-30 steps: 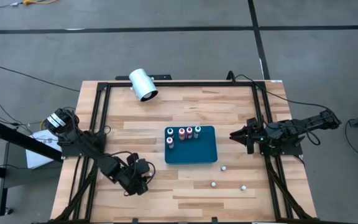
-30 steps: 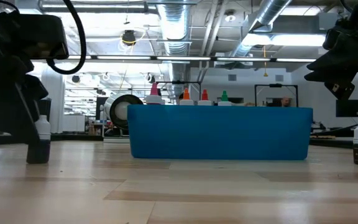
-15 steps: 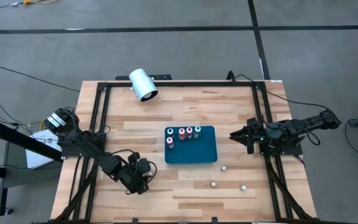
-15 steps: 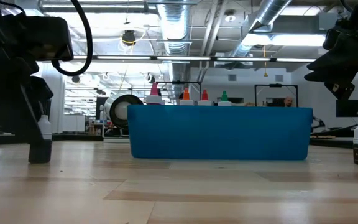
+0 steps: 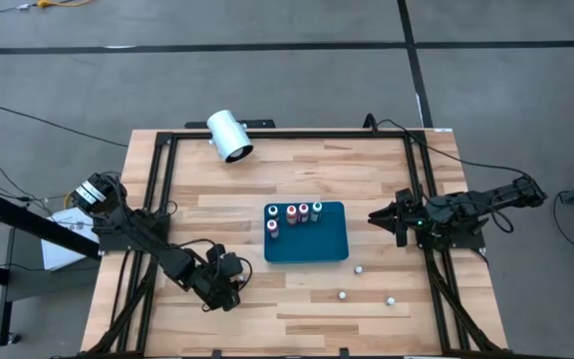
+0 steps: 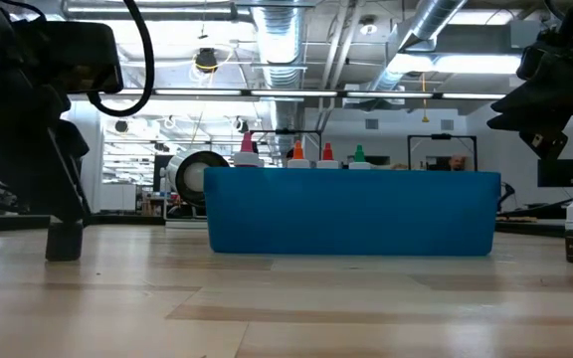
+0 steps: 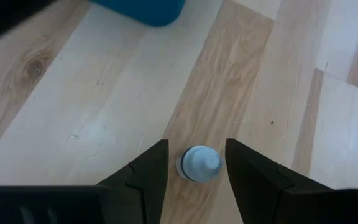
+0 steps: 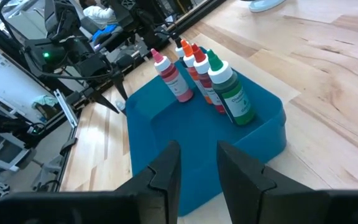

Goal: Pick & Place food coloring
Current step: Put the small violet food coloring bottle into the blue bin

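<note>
A tiny food coloring bottle [image 7: 199, 163] with a pale cap stands upright on the wood near the table's front left; the low view shows its dark base [image 6: 65, 241]. My left gripper [image 7: 196, 144] [image 5: 229, 287] is open, slanting down, with one finger on either side of the bottle and a thin gap at each side. Several more bottles [image 5: 294, 213] [image 8: 197, 74] stand in the teal tray [image 5: 319, 245] at mid-table. My right gripper [image 5: 375, 215] [image 8: 197, 149] hangs just right of the tray, narrowly open and holding nothing.
Three loose bottles [image 5: 360, 268], [image 5: 342, 294], [image 5: 391, 299] stand on the wood in front of and right of the tray. A big white cylinder [image 5: 229, 136] lies at the far left edge. Black frame rails [image 5: 157, 199] run along the table's sides.
In the low view my left gripper's finger has come in front of the bottle's white cap, which showed beside the finger before. The bottle has stayed where it was.
</note>
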Robot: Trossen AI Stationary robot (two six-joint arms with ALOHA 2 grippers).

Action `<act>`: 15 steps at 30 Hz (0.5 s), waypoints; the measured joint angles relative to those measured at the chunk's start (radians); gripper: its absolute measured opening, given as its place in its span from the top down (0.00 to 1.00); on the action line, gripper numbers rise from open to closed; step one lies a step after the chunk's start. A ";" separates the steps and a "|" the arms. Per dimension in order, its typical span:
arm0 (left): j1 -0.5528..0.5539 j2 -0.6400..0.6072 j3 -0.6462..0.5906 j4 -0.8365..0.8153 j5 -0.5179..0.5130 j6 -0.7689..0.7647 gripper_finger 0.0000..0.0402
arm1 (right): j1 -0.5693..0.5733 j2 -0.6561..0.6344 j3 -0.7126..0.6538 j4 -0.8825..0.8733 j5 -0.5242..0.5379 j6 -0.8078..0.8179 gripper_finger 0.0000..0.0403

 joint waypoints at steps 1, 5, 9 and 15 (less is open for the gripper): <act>0.000 0.000 0.000 0.001 -0.001 0.000 0.64 | 0.000 0.000 0.000 0.000 0.000 0.000 0.77; 0.000 0.000 0.000 0.000 0.000 -0.006 0.74 | 0.000 0.000 0.000 0.000 0.000 0.000 0.77; 0.000 0.000 0.000 0.003 0.002 -0.006 0.85 | 0.000 0.000 0.000 0.000 0.000 0.000 0.77; 0.000 -0.001 0.000 0.004 0.014 -0.023 0.88 | 0.000 0.000 0.000 0.000 0.000 0.000 0.77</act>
